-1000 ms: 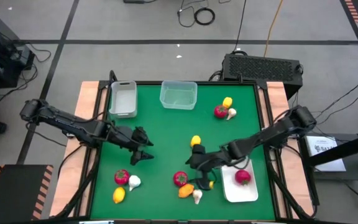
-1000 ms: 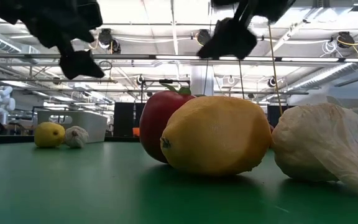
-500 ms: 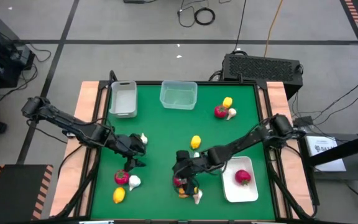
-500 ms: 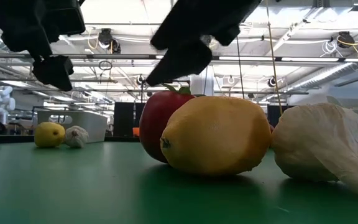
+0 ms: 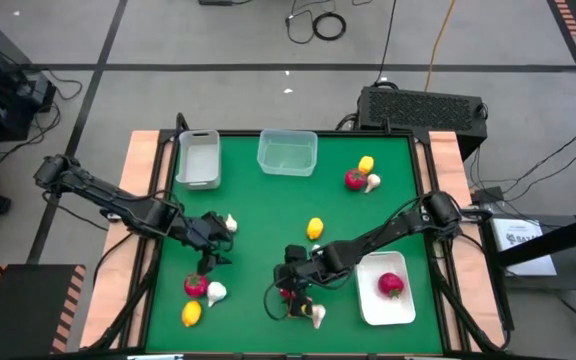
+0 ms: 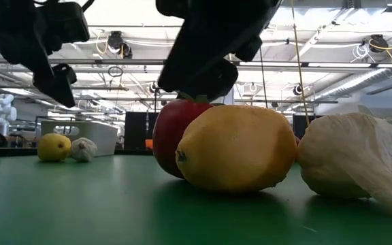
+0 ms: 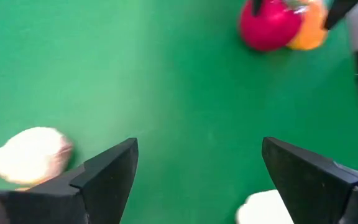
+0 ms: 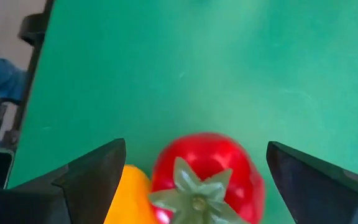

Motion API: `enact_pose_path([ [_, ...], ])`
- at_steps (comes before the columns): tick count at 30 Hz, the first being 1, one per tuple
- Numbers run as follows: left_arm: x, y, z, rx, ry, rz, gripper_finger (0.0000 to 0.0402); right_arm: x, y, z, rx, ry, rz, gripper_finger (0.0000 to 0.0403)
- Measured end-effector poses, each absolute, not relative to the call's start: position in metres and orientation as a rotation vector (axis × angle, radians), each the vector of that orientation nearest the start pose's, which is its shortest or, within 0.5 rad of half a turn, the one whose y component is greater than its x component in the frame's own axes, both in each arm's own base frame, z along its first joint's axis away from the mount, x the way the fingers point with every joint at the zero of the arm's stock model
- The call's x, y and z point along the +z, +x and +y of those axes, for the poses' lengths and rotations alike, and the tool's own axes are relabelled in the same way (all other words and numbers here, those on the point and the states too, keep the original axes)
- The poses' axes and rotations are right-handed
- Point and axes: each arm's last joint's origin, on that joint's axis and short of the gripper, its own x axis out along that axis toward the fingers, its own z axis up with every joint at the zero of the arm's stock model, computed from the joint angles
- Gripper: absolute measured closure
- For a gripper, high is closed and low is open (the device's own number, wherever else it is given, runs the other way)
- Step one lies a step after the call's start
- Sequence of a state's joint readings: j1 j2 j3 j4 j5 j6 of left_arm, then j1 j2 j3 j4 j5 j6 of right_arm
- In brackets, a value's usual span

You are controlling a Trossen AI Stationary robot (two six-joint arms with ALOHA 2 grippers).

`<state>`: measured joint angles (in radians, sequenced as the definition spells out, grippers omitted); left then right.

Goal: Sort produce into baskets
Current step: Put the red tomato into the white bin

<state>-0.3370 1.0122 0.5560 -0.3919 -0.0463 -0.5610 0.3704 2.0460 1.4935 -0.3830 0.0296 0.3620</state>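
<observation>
My right gripper is open and tipped down over a near-centre cluster. Its fingers stand on either side of a red fruit with a green top without touching it. An orange lemon lies against that fruit, and a white garlic bulb lies beside them. My left gripper is open above bare mat, between a garlic bulb and a near-left group of red fruit, garlic and lemon.
A grey bin and a clear tub stand at the far edge. A white tray at the near right holds a red fruit. A lemon and a garlic bulb lie mid-table. A lemon, red fruit and garlic sit far right.
My right gripper has gone down and toward the table's near-left, from beside the tray to over the red fruit of the near-centre cluster, tipping further down. My left gripper has shifted a little toward the near-left and tipped down. Both stay open.
</observation>
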Motion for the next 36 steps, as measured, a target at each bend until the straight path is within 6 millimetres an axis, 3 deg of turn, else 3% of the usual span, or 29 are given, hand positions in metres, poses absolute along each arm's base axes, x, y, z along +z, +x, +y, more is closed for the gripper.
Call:
enact_pose_path([
  [11,0.201,0.18,-0.06,0.007,-0.337,0.865,0.0052,0.179,0.404,0.155,0.099,0.136,1.023,0.0023],
  [24,0.201,0.181,-0.06,0.02,-0.312,0.858,0.0052,0.154,0.41,0.15,0.068,0.129,1.071,0.0023],
  [36,0.201,0.18,-0.059,0.039,-0.303,0.855,0.0052,0.153,0.412,0.143,0.043,0.152,1.078,0.0028],
])
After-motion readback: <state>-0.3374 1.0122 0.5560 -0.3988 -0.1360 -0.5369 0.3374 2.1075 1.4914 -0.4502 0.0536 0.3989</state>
